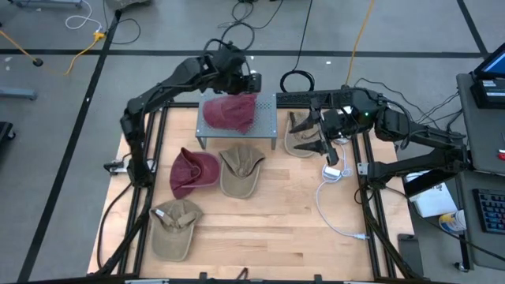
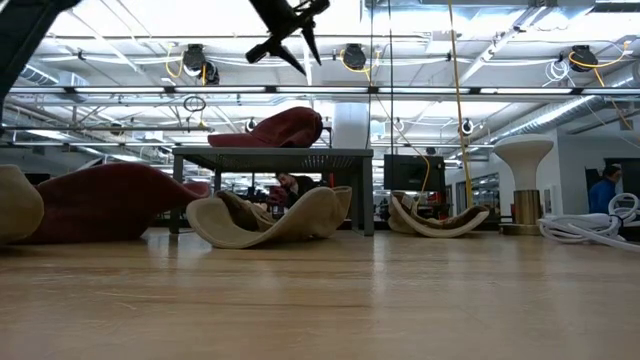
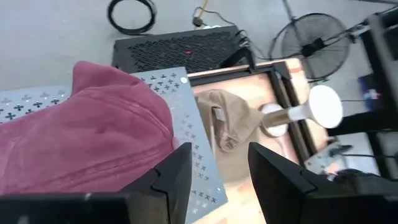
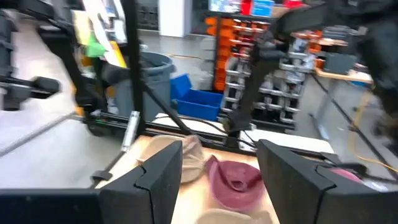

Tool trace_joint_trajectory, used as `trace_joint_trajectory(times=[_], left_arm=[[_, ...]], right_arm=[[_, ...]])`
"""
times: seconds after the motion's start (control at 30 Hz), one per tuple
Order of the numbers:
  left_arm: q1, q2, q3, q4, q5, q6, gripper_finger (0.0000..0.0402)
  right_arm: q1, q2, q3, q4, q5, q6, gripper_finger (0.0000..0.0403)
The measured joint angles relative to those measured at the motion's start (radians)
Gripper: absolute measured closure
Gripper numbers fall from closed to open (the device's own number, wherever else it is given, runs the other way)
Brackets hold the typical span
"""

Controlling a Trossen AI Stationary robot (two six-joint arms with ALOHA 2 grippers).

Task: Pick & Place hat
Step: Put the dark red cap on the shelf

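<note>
Maroon hat [image 1: 230, 112] on rack [image 1: 266, 122] | left gripper [image 3: 216, 163] above, parted, empty

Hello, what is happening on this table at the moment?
A two-arm robot is sorting hats. The left gripper hangs open above the red hat lying on the metal stand, holding nothing. The right gripper is open too, by the tan hat right of the stand, not gripping it. Another red hat and two more tan hats lie on the table.
</note>
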Motion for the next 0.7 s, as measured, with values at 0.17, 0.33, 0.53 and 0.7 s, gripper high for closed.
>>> trace_joint_trajectory(times=[0.17,0.33,0.53,0.7], left_arm=[[-0.027,0.057,0.050,-0.031,-0.080,-0.025,0.0243],[-0.038,0.084,0.051,-0.041,-0.133,-0.039,0.0243],[-0.059,0.109,0.051,-0.063,-0.200,-0.037,0.0243],[-0.088,0.138,0.051,-0.077,-0.258,-0.023,0.0243]], right_arm=[[0.000,-0.020,0.000,0.007,-0.070,-0.001,0.0202],[0.000,-0.054,0.000,0.014,-0.070,-0.011,0.0202],[0.000,-0.075,0.000,0.007,-0.070,-0.023,0.0202],[0.000,-0.076,0.000,-0.002,-0.083,-0.023,0.0202]])
